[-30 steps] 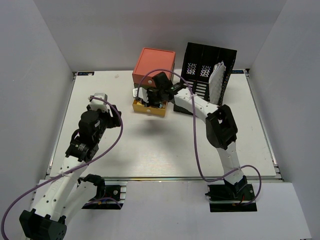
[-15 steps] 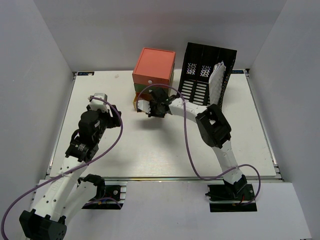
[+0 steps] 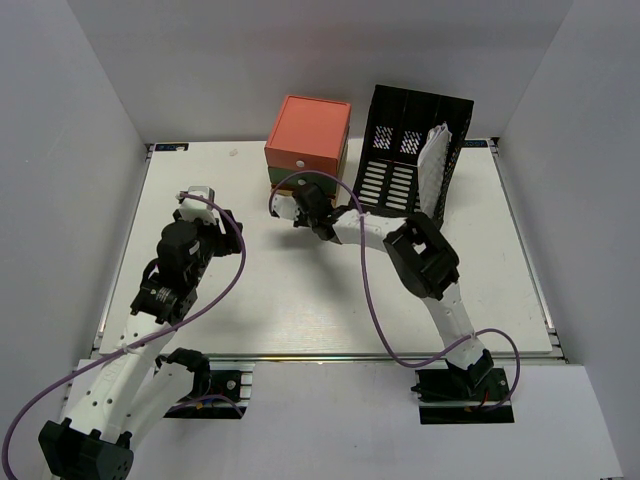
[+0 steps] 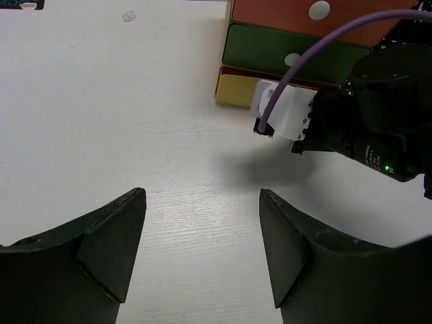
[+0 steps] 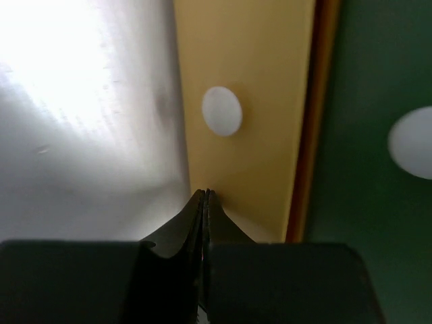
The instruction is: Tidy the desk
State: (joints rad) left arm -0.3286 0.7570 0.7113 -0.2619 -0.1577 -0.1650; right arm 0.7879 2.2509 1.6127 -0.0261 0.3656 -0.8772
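The white desk [image 3: 300, 300] carries a three-drawer box [image 3: 308, 135] at the back, with an orange top. My right gripper [image 3: 300, 208] is shut and empty. In the right wrist view its tips [image 5: 204, 196] rest against the yellow bottom drawer's front [image 5: 250, 67], just below the white knob [image 5: 221, 111]. The yellow drawer [image 4: 236, 88] sits almost flush under the green drawer [image 4: 283, 50]. My left gripper [image 4: 202, 196] [image 3: 222, 228] is open and empty above bare desk, left of the box.
A black slotted file rack [image 3: 410, 150] with white papers [image 3: 432, 170] stands right of the drawer box. The right arm [image 4: 378, 128] stretches across the desk in front of the rack. A metal rail [image 3: 330, 353] runs along the near edge.
My shut right gripper has moved toward the box, pushing the yellow drawer in from pulled out to nearly flush. The left arm has not moved.
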